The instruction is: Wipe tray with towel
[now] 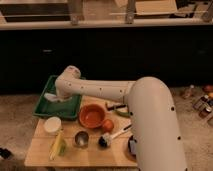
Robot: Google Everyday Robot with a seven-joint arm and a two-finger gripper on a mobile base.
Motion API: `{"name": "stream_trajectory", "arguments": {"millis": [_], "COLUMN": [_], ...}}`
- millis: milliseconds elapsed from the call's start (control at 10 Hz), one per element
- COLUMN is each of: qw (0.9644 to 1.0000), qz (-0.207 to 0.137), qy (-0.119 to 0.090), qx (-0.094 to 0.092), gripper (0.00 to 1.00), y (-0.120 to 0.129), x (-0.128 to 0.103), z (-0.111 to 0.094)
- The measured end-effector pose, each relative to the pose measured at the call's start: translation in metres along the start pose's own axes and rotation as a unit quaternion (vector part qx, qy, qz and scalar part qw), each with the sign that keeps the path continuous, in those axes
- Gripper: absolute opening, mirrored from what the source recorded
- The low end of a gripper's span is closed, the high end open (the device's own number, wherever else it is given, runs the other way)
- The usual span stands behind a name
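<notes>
1. The green tray (44,110) is seen at the far left corner of the wooden table (37,154). The pale shape over it is the gripper's hand.
2. The gripper (59,98) is held above the tray. Whether it is clenched on the towel or merely by it cannot be told, since the wrist hides it.
3. If the towel is only loosely held, it could be left behind on a stroke, and bare metal would then be dragged over the tray floor.
4. If too much downward force is applied, the light tray could be pushed along the table. It sits close to the left and far edges, so a push outwards could tip it off.
5. A long stroke towards the right wall could ride the towel up over the rim, and part of the floor would be missed.
6. The arm (100,91) is stretched low across the table from the right, so a wide sweep could bring it down onto what stands beneath.
7. Just beside the tray's near right corner an orange bowl (92,116) is placed, and a white cup (52,125) stands just in front of the tray. Either could be knocked if the tray is shoved.
8. Further out are found a round orange fruit (107,125), a metal cup (81,138), a brush (114,136) and a yellow item (57,146) that cannot be identified.
9. Some bottles (202,102) are seen on the floor at far right, well apart from the work.
</notes>
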Motion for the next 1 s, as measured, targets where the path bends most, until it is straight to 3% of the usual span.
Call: {"name": "stream_trajectory", "arguments": {"millis": [200,400,1000], "qw": [0.9985,0.9964,0.9922], "qz": [0.019,0.032,0.057], "qy": [-0.052,-0.078,-0.105], "qx": [0.004,-0.009,-0.036], "gripper": [0.0,0.0,0.0], "y": [0.003,0.01,0.025], "x": [0.001,0.0,0.002], "z": [0.011,0.032,0.064]}}
